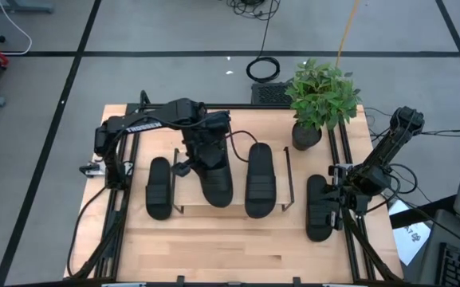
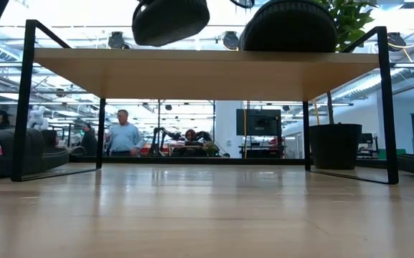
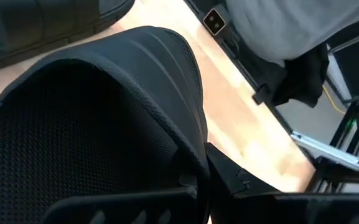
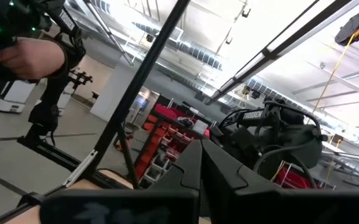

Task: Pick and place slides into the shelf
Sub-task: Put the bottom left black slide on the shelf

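Left tool [image 1: 206,163] pinching one slide [image 1: 216,183] over the shelf [image 1: 281,171], four slides in all, right tool [image 1: 343,194] sitting pressed together at bench [image 1: 214,247] edge.

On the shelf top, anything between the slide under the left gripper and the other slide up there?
Nothing: in the high view, only bare shelf board separates the slide under the left gripper from the second slide.

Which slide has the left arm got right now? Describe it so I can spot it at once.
Find the shelf, the low rack at the table's middle, left of the potted plant. One slide lies on its top board, another is held just above it. It is the left one, with the left gripper shut on it; the other slide, on the shelf, lies free.
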Robot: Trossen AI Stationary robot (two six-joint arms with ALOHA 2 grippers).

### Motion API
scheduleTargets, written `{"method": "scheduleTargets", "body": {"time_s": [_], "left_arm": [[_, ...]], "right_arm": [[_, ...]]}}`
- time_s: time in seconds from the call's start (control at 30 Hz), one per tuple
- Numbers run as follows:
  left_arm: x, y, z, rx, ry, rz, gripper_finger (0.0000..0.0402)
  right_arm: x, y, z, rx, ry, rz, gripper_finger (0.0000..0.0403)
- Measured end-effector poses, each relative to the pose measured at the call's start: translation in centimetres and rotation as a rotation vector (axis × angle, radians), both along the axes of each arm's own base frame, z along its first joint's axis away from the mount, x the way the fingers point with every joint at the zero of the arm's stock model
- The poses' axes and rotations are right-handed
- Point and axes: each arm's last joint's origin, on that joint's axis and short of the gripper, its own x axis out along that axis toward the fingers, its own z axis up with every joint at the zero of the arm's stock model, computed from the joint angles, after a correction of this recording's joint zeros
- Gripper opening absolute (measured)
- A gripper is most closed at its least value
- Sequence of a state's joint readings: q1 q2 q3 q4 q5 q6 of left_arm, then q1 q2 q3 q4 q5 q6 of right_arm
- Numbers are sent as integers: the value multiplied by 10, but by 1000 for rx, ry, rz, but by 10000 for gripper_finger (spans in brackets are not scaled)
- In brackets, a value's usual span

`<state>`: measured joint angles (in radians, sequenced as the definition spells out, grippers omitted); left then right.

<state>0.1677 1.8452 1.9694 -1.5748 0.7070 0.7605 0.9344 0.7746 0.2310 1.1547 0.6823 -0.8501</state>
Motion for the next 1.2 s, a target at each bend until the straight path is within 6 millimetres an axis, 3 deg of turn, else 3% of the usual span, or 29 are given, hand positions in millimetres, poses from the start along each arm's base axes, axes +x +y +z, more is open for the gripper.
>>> {"method": "scheduleTargets", "body": {"time_s": [0.17, 0.53, 1.2], "left_arm": [[2, -1, -2, -65, 3, 0, 0], [26, 1, -37, -98, 105, -3, 0], [33, 5, -39, -17, 55, 15, 20]], "right_arm": [[0, 0, 0, 0, 0, 1, 0], [0, 0, 0, 0, -1, 2, 0], [0, 0, 0, 38, 6, 19, 0]]}}
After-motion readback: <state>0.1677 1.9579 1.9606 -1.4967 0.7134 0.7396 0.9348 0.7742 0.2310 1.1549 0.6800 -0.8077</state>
